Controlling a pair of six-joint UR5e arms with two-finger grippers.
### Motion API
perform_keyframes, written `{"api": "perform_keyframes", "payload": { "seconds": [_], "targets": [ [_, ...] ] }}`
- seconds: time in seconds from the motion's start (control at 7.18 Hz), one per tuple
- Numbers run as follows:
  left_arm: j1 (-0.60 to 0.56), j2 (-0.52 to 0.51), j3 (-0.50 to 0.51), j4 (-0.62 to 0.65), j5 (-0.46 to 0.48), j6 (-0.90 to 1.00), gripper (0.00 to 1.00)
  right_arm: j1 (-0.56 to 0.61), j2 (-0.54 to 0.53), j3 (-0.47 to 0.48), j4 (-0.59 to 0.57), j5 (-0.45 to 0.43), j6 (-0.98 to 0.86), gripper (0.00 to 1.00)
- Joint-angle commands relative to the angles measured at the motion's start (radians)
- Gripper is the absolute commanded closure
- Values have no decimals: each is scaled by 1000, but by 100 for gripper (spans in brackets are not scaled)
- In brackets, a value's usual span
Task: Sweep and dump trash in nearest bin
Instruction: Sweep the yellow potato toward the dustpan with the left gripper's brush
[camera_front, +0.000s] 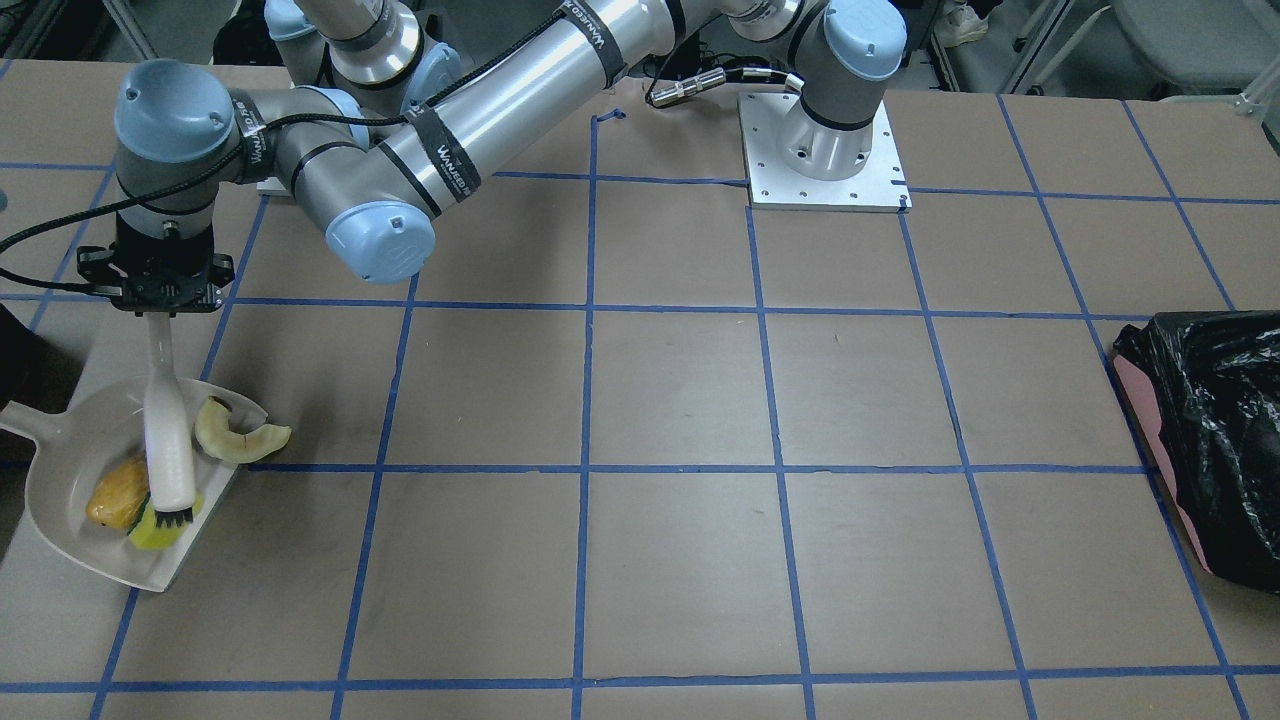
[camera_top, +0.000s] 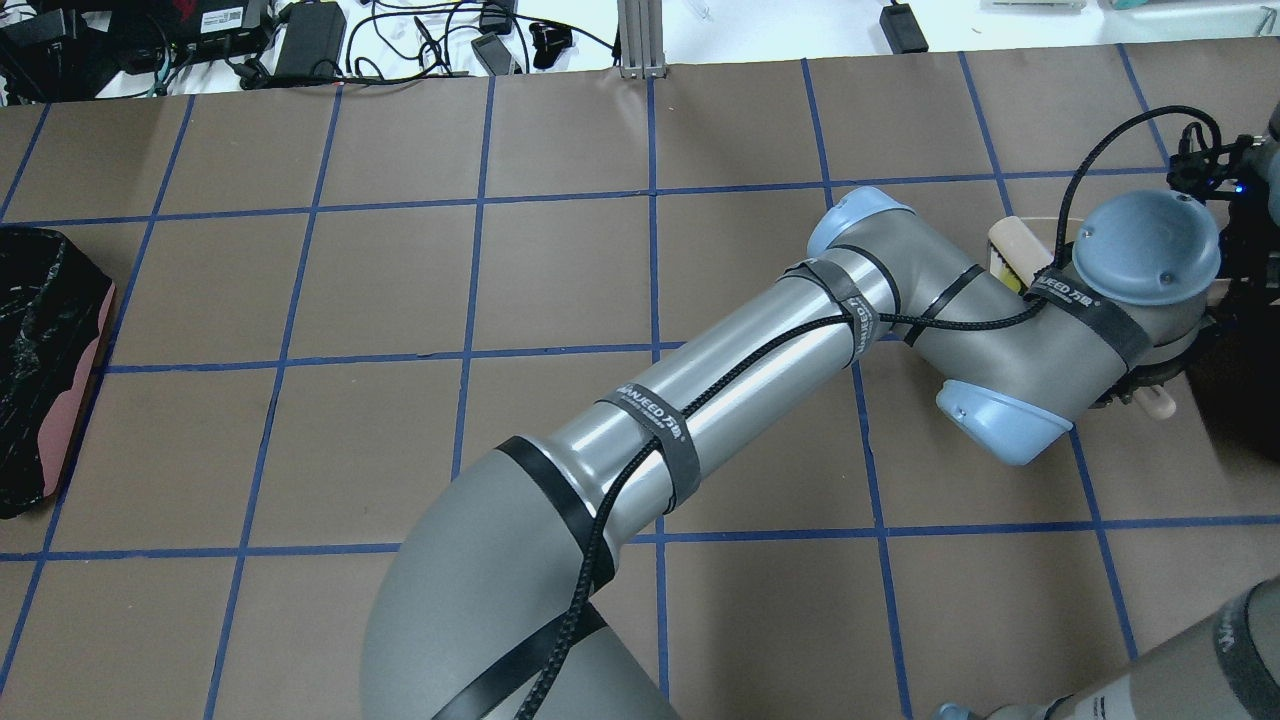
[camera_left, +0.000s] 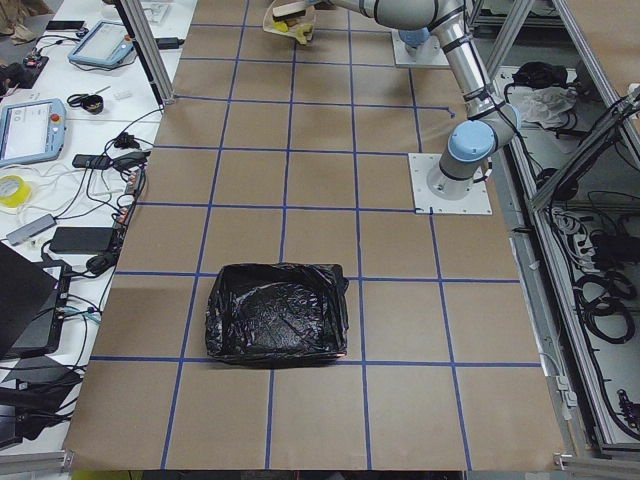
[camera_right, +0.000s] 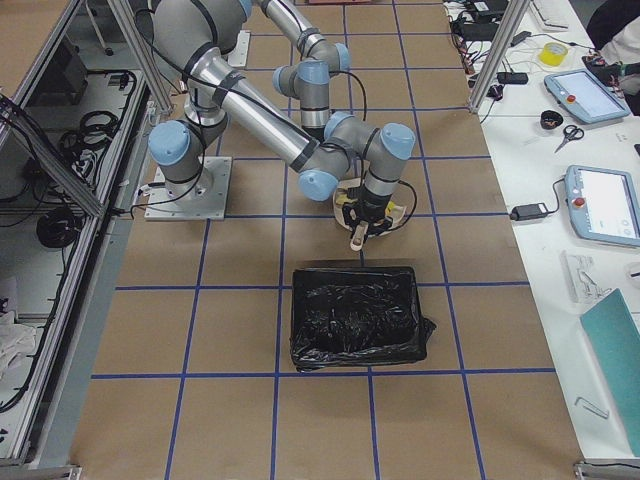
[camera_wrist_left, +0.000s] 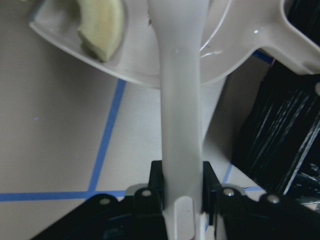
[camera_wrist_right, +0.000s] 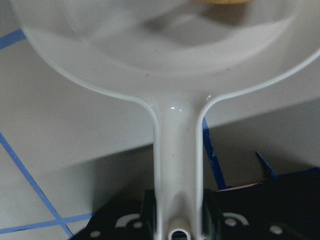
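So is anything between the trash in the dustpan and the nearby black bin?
Nothing visible on the table between them, but the brush in the left gripper slants over the dustpan, handle toward the black bin.

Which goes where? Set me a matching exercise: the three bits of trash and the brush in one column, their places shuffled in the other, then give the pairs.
Things
1. potato-like lump
2. crescent slice
3. sponge piece
4. brush

Places
A. under the bristles, in the dustpan
B. handle clamped in the left hand
C. lying across the dustpan's open lip
D. inside the dustpan, beside the brush head

Pairs: 1-D, 2-C, 3-A, 4-B
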Motion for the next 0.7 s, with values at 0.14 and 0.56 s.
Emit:
{"api": "perform_keyframes", "payload": {
  "seconds": [0.14, 0.56],
  "targets": [
    [56, 119, -89, -258, 90, 51, 100, 14, -39, 39, 4, 3, 14, 100],
    [50, 159, -271, -233, 92, -9, 100, 14, -37, 40, 4, 12, 14, 100]
  ]
}}
